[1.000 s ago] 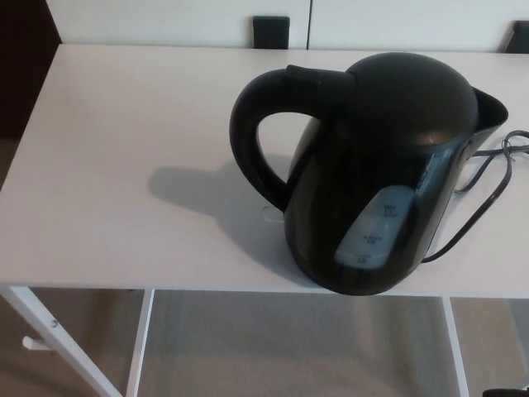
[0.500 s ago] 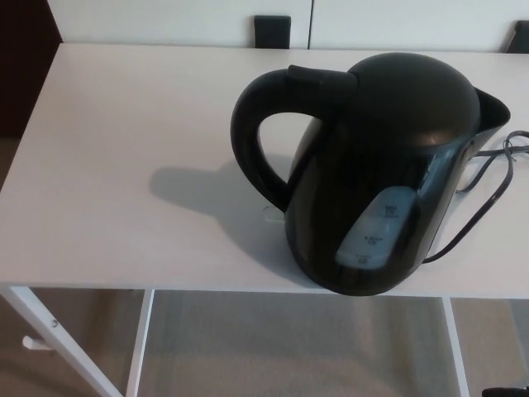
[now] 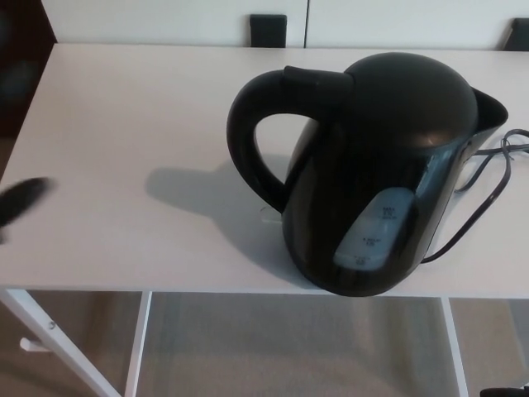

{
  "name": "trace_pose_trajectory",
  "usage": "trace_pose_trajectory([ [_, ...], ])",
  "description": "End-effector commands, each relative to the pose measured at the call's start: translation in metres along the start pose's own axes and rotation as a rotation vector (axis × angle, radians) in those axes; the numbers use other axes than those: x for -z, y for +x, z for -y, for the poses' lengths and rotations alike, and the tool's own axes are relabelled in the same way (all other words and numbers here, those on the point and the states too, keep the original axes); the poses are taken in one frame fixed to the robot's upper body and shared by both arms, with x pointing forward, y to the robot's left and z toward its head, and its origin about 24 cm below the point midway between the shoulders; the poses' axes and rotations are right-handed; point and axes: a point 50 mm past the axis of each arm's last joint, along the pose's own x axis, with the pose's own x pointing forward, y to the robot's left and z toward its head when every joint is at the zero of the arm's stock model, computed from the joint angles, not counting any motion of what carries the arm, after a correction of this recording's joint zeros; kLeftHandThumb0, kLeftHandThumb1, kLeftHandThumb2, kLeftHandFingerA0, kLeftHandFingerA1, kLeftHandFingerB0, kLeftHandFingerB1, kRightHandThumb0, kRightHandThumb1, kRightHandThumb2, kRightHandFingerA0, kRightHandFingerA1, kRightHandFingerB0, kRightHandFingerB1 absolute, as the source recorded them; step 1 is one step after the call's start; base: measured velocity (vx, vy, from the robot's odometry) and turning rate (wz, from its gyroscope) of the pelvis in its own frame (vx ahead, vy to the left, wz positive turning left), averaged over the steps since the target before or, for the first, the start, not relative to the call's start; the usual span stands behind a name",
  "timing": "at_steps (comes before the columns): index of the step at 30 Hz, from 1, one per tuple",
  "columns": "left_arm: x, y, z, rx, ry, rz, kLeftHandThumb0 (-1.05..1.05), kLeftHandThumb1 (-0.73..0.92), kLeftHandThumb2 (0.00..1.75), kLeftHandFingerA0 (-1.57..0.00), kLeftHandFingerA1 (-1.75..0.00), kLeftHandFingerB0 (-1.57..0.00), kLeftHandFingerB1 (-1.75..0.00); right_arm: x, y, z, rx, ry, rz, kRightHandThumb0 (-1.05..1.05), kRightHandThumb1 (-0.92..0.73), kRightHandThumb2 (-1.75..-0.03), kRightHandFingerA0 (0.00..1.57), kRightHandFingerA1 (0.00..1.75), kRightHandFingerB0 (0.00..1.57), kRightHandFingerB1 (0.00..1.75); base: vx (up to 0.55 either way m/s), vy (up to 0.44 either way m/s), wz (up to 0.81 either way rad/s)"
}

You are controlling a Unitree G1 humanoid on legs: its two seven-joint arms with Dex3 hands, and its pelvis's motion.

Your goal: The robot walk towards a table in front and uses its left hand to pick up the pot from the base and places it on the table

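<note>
A black electric kettle (image 3: 380,174), the pot, stands on the white table (image 3: 124,124) near its front edge, right of centre. Its loop handle (image 3: 252,136) points left and its spout (image 3: 493,107) points right. A pale water-level window (image 3: 374,227) faces me. The base under it is hidden by the kettle's body. A blurred black tip of my left hand (image 3: 21,201) shows at the left edge, far left of the handle and apart from it. How its fingers stand is too blurred to tell. A black bit of my right hand shows at the bottom right corner.
A black power cord (image 3: 488,186) loops on the table to the right of the kettle. White table legs (image 3: 58,339) and a tan floor show below the front edge. Small black blocks (image 3: 269,29) stand against white panels beyond the far edge.
A blurred tip of my left hand has come into view at the left edge. The picture has shifted slightly; the kettle stays in place.
</note>
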Motion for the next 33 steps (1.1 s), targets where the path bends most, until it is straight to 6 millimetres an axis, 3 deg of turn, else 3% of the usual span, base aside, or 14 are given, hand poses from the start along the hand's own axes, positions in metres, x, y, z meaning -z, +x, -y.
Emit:
trace_pose_trajectory([
  [1,0.021,0.044,0.042,0.000,0.127,-0.173,-0.60,0.41,0.68,-0.21,-0.39,-0.12,-0.34,0.004,-0.002,0.009,0.019,-0.066,-0.026,-0.47,-0.51,-0.56,0.83,0.57,0.68,0.50,0.00,0.000,0.00],
  [3,0.021,0.062,0.055,0.008,0.139,-0.163,-0.52,0.41,0.65,-0.20,-0.38,-0.13,-0.34,0.002,-0.002,0.009,0.024,-0.069,-0.023,-0.48,-0.51,-0.56,0.83,0.57,0.69,0.51,0.00,0.000,0.00],
  [7,0.021,0.067,0.059,0.006,0.146,-0.165,-0.52,0.41,0.65,-0.20,-0.38,-0.13,-0.34,0.002,-0.002,0.009,0.023,-0.070,-0.021,-0.48,-0.51,-0.56,0.83,0.57,0.69,0.51,0.00,0.000,0.00],
  [8,0.023,0.076,0.070,0.042,0.174,-0.172,-0.27,0.32,0.86,-0.01,-0.48,0.00,-0.47,0.002,-0.002,0.007,0.013,-0.069,-0.015,-0.45,-0.51,-0.56,0.82,0.57,0.66,0.51,0.00,0.000,0.00],
  [13,0.025,0.083,0.079,0.062,0.193,-0.178,-0.28,0.30,0.86,-0.01,-0.48,0.00,-0.47,0.002,-0.003,0.005,0.003,-0.072,-0.015,-0.45,-0.52,-0.56,0.79,0.55,0.65,0.50,0.00,0.000,0.00],
  [16,0.030,0.093,0.096,0.101,0.158,-0.197,-0.30,0.30,0.86,0.00,-0.48,0.00,-0.47,-0.002,-0.001,0.003,0.000,-0.077,0.009,-0.46,-0.51,-0.56,0.80,0.57,0.66,0.52,0.00,0.000,0.00],
  [26,0.028,0.103,0.110,0.120,0.177,-0.179,-0.33,0.24,0.85,0.00,-0.48,0.00,-0.48,-0.010,0.002,0.003,-0.002,-0.091,0.043,-0.47,-0.52,-0.56,0.81,0.58,0.65,0.51,0.00,0.000,0.00],
  [27,0.028,0.104,0.111,0.120,0.183,-0.179,-0.67,0.42,0.71,-0.16,-0.38,-0.08,-0.34,-0.011,0.003,0.003,0.001,-0.098,0.045,-0.48,-0.52,-0.56,0.81,0.57,0.66,0.51,0.00,0.000,0.00],
  [32,0.028,0.105,0.111,0.107,0.187,-0.176,-0.65,0.42,0.71,-0.16,-0.39,-0.07,-0.34,-0.014,0.003,0.003,0.011,-0.109,0.050,-0.48,-0.51,-0.56,0.85,0.59,0.69,0.52,0.00,0.000,0.00],
  [33,0.028,0.105,0.110,0.104,0.190,-0.182,-0.33,0.25,0.85,-0.01,-0.48,0.00,-0.48,-0.015,0.003,0.004,0.012,-0.107,0.052,-0.48,-0.51,-0.56,0.83,0.58,0.69,0.52,0.00,0.000,0.00],
])
